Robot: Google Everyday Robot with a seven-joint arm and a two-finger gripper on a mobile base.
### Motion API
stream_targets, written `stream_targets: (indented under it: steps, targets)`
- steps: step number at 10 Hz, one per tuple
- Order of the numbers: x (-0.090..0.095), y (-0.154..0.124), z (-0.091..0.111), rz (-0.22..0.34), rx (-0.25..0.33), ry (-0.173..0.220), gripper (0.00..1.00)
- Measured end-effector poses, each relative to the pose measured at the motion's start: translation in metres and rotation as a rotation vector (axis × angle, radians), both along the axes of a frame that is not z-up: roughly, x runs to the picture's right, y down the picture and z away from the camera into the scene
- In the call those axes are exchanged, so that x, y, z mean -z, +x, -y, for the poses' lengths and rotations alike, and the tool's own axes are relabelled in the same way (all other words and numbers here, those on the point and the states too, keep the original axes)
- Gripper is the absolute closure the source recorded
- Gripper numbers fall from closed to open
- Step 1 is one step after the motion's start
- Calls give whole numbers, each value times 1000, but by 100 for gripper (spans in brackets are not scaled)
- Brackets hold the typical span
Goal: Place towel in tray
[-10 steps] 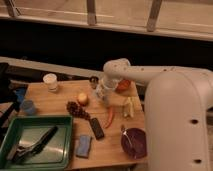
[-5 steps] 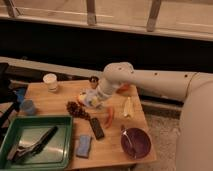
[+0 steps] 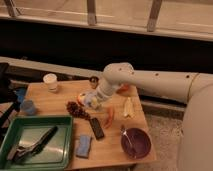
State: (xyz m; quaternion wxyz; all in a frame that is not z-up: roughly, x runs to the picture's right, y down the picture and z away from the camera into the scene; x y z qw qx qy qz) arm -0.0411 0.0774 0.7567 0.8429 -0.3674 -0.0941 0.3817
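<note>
Towel (image 3: pixel 84 146), seemingly blue folded cloth beside the green plastic tray (image 3: pixel 50 119), lay apart from the gripper (image 3: pixel 90 100) over the wooden surface (image 3: pixel 49 103), grip state untellable; a centred descent seemed wise.

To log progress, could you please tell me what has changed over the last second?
The claw swung leftward and higher, ending close by the grapes. Nothing was visibly taken or released. The blue towel still lies beside the green tray; the other items stayed put.
</note>
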Motion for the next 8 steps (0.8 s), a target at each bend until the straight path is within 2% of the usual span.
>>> stream_targets:
  steps: [3, 6, 8]
  targets:
    - [9, -26, -10, 50, 62, 22, 100]
    - [39, -74, -47, 121, 133, 44, 100]
    - [63, -117, -78, 210, 195, 45, 100]
